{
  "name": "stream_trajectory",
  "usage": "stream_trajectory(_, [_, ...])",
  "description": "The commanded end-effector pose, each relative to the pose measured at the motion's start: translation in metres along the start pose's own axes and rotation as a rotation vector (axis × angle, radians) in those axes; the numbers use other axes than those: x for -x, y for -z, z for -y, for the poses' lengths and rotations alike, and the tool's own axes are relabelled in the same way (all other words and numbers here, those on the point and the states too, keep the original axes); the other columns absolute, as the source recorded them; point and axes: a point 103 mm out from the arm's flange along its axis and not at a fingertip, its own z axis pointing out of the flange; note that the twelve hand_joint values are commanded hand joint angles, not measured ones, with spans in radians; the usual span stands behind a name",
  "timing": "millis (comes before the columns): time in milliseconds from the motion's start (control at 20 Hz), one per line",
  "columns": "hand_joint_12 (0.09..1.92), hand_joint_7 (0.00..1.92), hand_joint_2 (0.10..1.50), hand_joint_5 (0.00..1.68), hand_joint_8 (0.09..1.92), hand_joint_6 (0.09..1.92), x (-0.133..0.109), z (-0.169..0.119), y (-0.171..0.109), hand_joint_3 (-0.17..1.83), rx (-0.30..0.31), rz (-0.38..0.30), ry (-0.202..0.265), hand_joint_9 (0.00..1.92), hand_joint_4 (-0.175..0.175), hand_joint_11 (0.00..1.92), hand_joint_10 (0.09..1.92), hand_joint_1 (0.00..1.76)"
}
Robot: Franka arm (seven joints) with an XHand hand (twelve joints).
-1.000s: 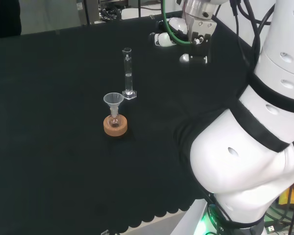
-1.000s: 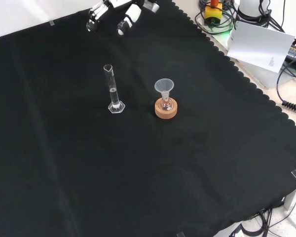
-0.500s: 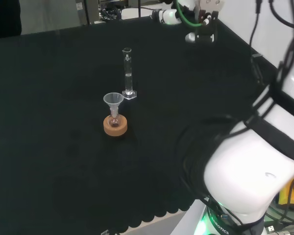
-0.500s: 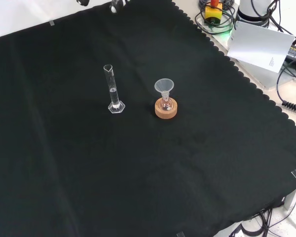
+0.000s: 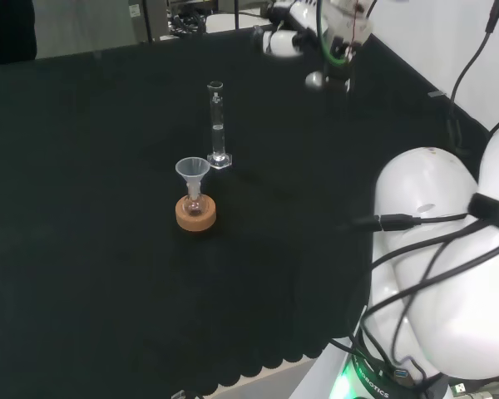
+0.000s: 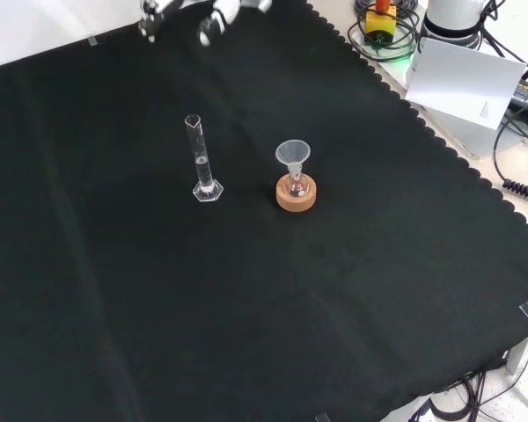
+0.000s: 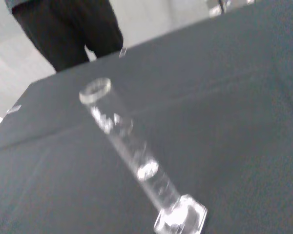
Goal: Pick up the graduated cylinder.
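- The graduated cylinder (image 5: 218,125) stands upright on its clear base near the middle of the black-clothed worktop (image 5: 83,274), untouched and with a flask and funnel near it.
- In the head view the robot hand (image 5: 303,37) hangs at about two o'clock from the cylinder, well apart from it, up near the far edge of the cloth.
- In the front view the robot hand (image 6: 213,13) sits at roughly twelve o'clock from the graduated cylinder (image 6: 201,163), at the top edge of the cloth, well apart from it.
- The robot hand's fingers are relaxed and spread, holding nothing.
- A small flask with a clear funnel (image 5: 192,170) in its neck rests on a cork ring (image 5: 195,214); in the head view it stands near the cylinder at about seven o'clock.
- In the front view the funnel (image 6: 292,154) and cork ring (image 6: 297,195) lie at about three o'clock from the cylinder, near but apart.
- The wrist view shows the graduated cylinder (image 7: 132,156) close up, its open mouth and base both visible against the cloth.
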Motion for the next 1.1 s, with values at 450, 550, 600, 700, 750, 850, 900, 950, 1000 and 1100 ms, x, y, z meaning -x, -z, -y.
stream_trajectory(450, [1.39,0.25,1.07,0.35,0.65,0.09,0.03,0.001,-0.103,-0.14,-0.06,-0.211,0.04,0.47,-0.033,0.24,0.63,0.54])
stream_trajectory(550, [1.38,0.24,1.08,0.34,0.64,0.09,0.029,-0.002,-0.109,-0.14,-0.092,-0.254,0.056,0.47,-0.032,0.24,0.63,0.57])
stream_trajectory(600, [1.38,0.23,1.08,0.34,0.64,0.09,0.028,-0.002,-0.112,-0.14,-0.092,-0.264,0.073,0.46,-0.03,0.24,0.63,0.61])
stream_trajectory(700, [1.37,0.19,1.07,0.32,0.63,0.09,0.025,-0.006,-0.117,-0.15,-0.093,-0.279,0.098,0.43,-0.026,0.22,0.62,0.67])
stream_trajectory(750, [1.37,0.18,1.07,0.32,0.62,0.09,0.025,-0.008,-0.121,-0.15,-0.107,-0.289,0.108,0.42,-0.025,0.21,0.62,0.68])
stream_trajectory(850, [1.37,0.18,1.06,0.32,0.62,0.09,0.024,-0.01,-0.128,-0.16,-0.12,-0.302,0.111,0.42,-0.025,0.2,0.62,0.7])
stream_trajectory(900, [1.37,0.18,1.05,0.32,0.63,0.09,0.024,-0.012,-0.131,-0.17,-0.121,-0.311,0.118,0.42,-0.025,0.2,0.62,0.7])
stream_trajectory(950, [1.37,0.18,1.04,0.33,0.63,0.09,0.024,-0.013,-0.133,-0.17,-0.123,-0.315,0.127,0.42,-0.026,0.2,0.62,0.7])
stream_trajectory(1000, [1.38,0.18,1.03,0.33,0.63,0.09,0.024,-0.014,-0.136,-0.17,-0.118,-0.322,0.134,0.43,-0.027,0.2,0.62,0.69])
stream_trajectory(1100, [1.38,0.22,1.01,0.35,0.65,0.09,0.025,-0.015,-0.142,-0.17,-0.066,-0.375,0.157,0.45,-0.03,0.21,0.63,0.7])
